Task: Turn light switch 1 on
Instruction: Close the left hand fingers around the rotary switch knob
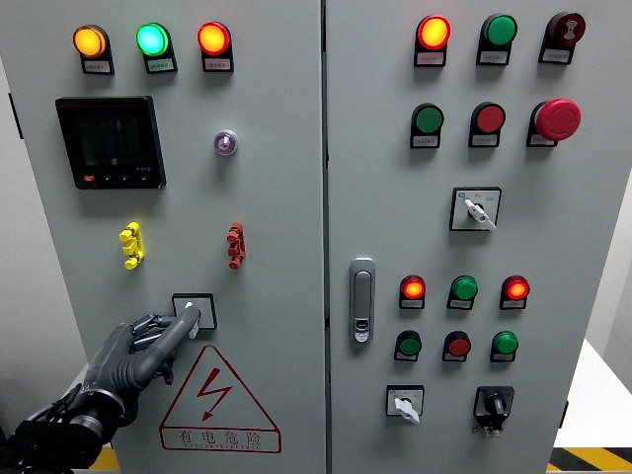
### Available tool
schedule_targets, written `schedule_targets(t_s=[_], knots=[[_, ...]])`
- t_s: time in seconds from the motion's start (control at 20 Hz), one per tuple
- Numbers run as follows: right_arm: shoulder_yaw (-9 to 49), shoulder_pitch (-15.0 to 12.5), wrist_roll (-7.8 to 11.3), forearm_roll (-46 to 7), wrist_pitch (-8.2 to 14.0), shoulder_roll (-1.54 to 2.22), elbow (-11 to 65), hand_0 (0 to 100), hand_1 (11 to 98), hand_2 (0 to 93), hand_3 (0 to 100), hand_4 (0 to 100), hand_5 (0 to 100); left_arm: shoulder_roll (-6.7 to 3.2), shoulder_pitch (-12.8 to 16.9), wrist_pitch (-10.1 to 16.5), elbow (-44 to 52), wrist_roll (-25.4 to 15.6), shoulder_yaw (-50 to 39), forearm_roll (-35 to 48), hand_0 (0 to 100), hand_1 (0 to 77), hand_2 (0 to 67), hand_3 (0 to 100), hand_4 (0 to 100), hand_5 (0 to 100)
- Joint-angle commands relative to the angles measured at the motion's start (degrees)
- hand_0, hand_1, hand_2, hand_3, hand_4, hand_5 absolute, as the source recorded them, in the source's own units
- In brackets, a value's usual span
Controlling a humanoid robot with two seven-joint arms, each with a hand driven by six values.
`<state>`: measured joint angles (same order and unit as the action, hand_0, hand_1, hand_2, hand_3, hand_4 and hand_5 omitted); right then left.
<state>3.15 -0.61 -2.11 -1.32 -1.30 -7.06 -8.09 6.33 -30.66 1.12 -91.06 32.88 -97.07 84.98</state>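
The light switch, a small square plate low on the left cabinet door, sits right at the tips of your left hand, whose arm enters from the lower left. Your fingers are narrow: the index is stretched out and laid over the white handle at the plate's middle, the others curled behind it, holding nothing. The switch faces straight out of the door toward you; its plate is about square, but the white handle's long axis runs near upright, and its ends show past the fingertip, the top tilted a little left. Your main risk, as I judge it, is the fingertip sliding off the plate's edge, so the press lands on bare door rather than the actuator. Pushing at a slant could also skate the finger down toward the high-voltage warning triangle just below your fingers. Up and to the right of the fingers hangs the red terminal connector, with the yellow terminal connector up and to the left; both are near enough to catch on an overshoot. Your right hand is out of view.
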Motion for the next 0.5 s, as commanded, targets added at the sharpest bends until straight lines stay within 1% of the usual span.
schedule_targets(t_s=[0.0,0.3,0.35,0.4,0.45], knots=[[0.01,0.0,0.0,0.0,-0.01,0.03,0.0,0,19.9,0.0,20,19,11,0.0,-0.02,0.03,0.01,0.44,0.04,0.1,0,56.8,49.5,94,100,91],[0.01,0.0,0.0,0.0,-0.02,0.03,0.0,0,19.9,0.0,20,19,11,0.0,-0.02,0.03,0.01,0.79,0.04,1.59,0,57.4,50.6,94,100,90],[0.01,0.0,0.0,0.0,-0.02,-0.06,0.0,0,19.6,0.0,20,19,11,0.0,-0.02,0.03,0.01,0.96,0.04,1.59,0,57.3,50.9,94,100,90],[-0.08,0.0,0.0,0.0,-0.02,0.03,0.0,0,19.4,0.0,20,19,11,0.0,-0.1,0.03,0.01,1.05,0.04,1.59,0,57.2,51.2,95,100,90],[0.01,0.0,0.0,0.0,-0.02,0.03,0.0,0,19.5,0.0,20,19,11,0.0,-0.37,-0.06,0.01,1.49,0.04,1.68,0,57.1,51.4,95,100,90]])
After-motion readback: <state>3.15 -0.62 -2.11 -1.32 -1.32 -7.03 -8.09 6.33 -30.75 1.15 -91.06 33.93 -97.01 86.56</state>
